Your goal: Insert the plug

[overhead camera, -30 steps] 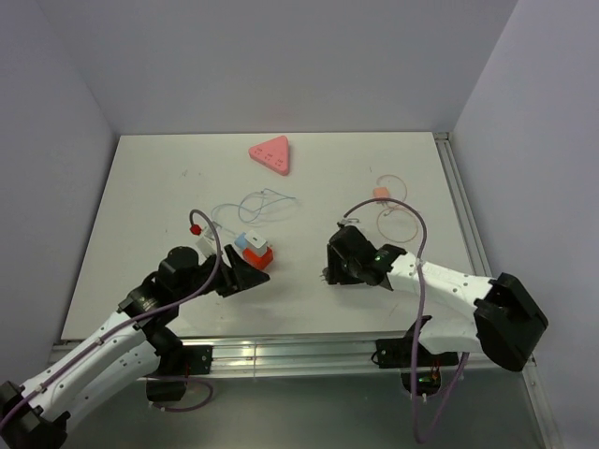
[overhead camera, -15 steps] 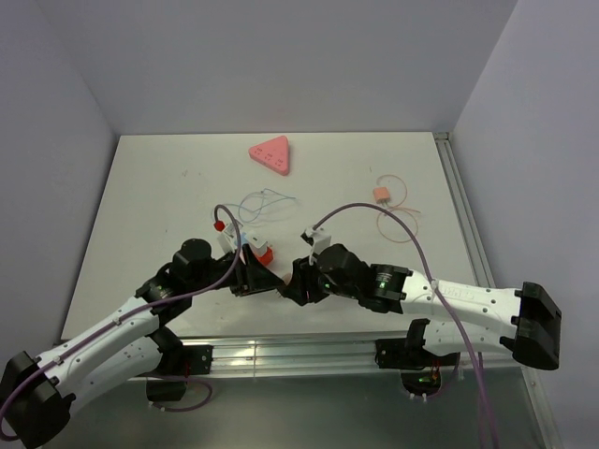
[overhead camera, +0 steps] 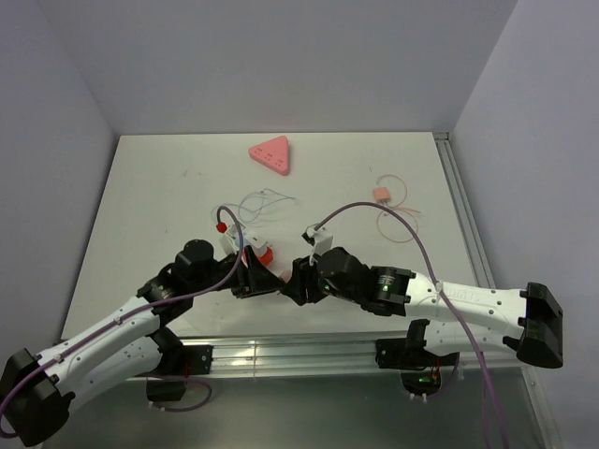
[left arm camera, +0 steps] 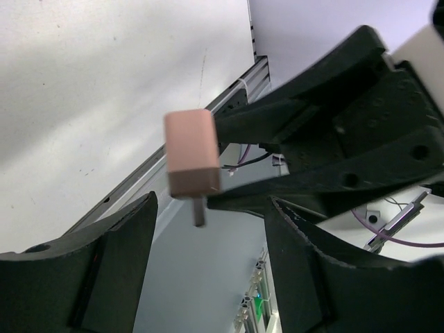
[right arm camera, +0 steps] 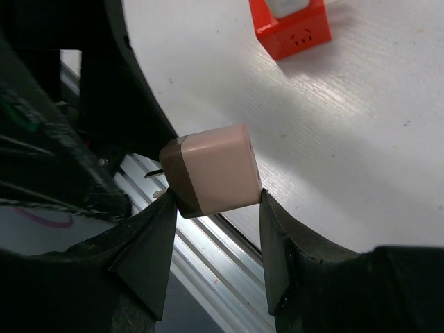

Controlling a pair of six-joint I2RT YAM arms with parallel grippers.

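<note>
My right gripper (right arm camera: 216, 200) is shut on a pink plug (right arm camera: 211, 170), a small cube with metal prongs pointing left toward the table's front rail. In the left wrist view the same plug (left arm camera: 191, 154) hangs prongs down just ahead of my left gripper (left arm camera: 208, 208), which is open and empty. The red socket block (right arm camera: 291, 31) lies on the white table behind the plug. From above, both grippers meet near the front edge, left gripper (overhead camera: 255, 279), right gripper (overhead camera: 292, 281), with the socket (overhead camera: 262, 254) just behind them. The plug is mostly hidden in that view.
A pink triangular block (overhead camera: 271, 154) lies at the back of the table. A thin blue-white wire (overhead camera: 264, 200) loops behind the socket. A small orange connector with a coiled lead (overhead camera: 381, 194) sits at the right. The aluminium rail (right arm camera: 208, 263) runs along the front edge.
The right arm has swung left from mid-table to meet the left gripper at the front edge. The left arm has moved only a little. Little movement in the last half second.
</note>
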